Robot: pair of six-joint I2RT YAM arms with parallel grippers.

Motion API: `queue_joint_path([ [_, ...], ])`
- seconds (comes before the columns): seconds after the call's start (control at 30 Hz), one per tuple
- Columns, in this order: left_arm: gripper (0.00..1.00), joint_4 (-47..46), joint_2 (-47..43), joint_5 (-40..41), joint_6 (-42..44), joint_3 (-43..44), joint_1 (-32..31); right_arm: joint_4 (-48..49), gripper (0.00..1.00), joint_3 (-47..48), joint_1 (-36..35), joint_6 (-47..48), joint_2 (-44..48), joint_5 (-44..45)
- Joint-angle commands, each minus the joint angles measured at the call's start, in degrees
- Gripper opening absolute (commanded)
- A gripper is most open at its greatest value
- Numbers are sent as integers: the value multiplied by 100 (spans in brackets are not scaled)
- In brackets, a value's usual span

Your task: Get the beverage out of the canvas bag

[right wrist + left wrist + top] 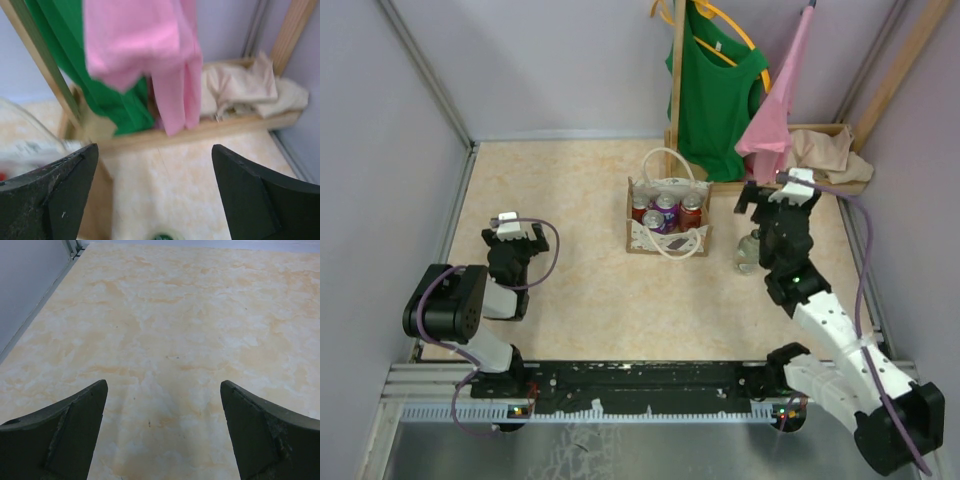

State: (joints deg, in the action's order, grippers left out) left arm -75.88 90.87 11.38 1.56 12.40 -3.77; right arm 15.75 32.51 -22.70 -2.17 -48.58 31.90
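Marbled tabletop: left pincer tucked low, right pincer extended forward beside canvas bag, both released.

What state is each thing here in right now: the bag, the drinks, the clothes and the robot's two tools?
bag: upright, open at the top.
cans: standing inside the bag.
bottle: standing outside the bag.
left tool: open, empty.
right tool: open, empty.
green shirt: hanging up.
pink cloth: hanging up.
tan cloth: crumpled in a heap.
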Motion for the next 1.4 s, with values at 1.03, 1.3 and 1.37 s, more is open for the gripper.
queue_joint_path([
  [1.03,100,-103,40,22,28,-32,-6,-2503,22,3905,-1825,-514,-4420,-2167],
  [1.3,100,-103,37,10,22,-33,-4,-2486,87,3640,-2244,-550,-4523,-2227],
  [1.37,100,-102,40,20,28,-33,-8,-2491,98,3570,-2338,-588,-4558,-2200],
])
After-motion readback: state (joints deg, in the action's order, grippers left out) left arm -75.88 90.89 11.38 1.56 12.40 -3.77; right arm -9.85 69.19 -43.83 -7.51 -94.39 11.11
